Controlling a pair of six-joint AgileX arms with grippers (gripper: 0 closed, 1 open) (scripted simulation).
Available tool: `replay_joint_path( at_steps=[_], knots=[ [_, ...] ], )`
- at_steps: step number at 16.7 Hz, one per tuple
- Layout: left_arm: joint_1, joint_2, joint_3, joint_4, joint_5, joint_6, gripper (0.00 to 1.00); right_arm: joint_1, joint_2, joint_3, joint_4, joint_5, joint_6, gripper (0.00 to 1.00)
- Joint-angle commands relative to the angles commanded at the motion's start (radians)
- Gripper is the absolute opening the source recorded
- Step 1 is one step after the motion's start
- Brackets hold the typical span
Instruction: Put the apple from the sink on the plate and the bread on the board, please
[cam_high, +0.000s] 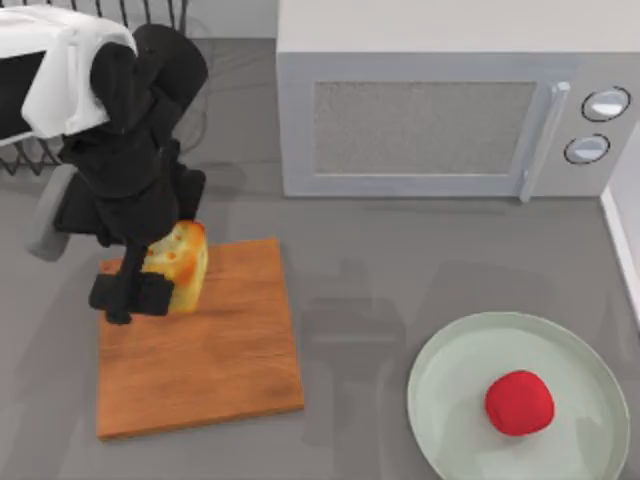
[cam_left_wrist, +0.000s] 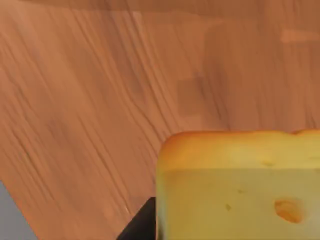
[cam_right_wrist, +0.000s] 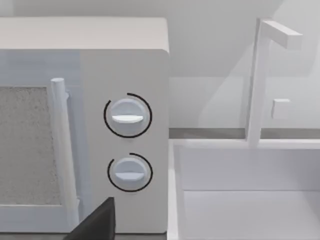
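Over the far left part of the board (cam_high: 200, 350), my left gripper (cam_high: 150, 290) holds the bread (cam_high: 182, 265), its fingers closed on the loaf's sides. From above the loaf looks tilted, its toasted face turned toward the right, and I cannot tell whether its underside is touching the wood yet. My left wrist view shows the bread (cam_left_wrist: 240, 185) close against the grain of the board (cam_left_wrist: 100, 90), so I judge it very near the surface. The apple (cam_high: 519, 403) already sits on the plate (cam_high: 450, 360) at the near right, so that half looks done.

To finish well, I should lower gently until the loaf rests on the wood, then spread the fingers only enough to free it and lift straight up, so the loaf neither tips nor slides off the far edge. My right arm is parked by the microwave (cam_right_wrist: 125, 125) and sink (cam_right_wrist: 240, 200).
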Motion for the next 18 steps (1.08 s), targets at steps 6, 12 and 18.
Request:
replay_joint_path(
  at_steps=[6, 12, 18],
  knots=[
    [-0.016, -0.002, -0.013, -0.005, 0.031, -0.157, 0.00, 0.000, 0.000, 0.000, 0.000, 0.000, 0.000, 1.00],
    [-0.011, -0.001, -0.013, 0.001, 0.030, -0.154, 0.00, 0.000, 0.000, 0.000, 0.000, 0.000, 0.000, 1.00],
    [-0.018, 0.022, -0.055, 0.083, 0.031, -0.158, 0.00, 0.000, 0.000, 0.000, 0.000, 0.000, 0.000, 1.00]
  ],
)
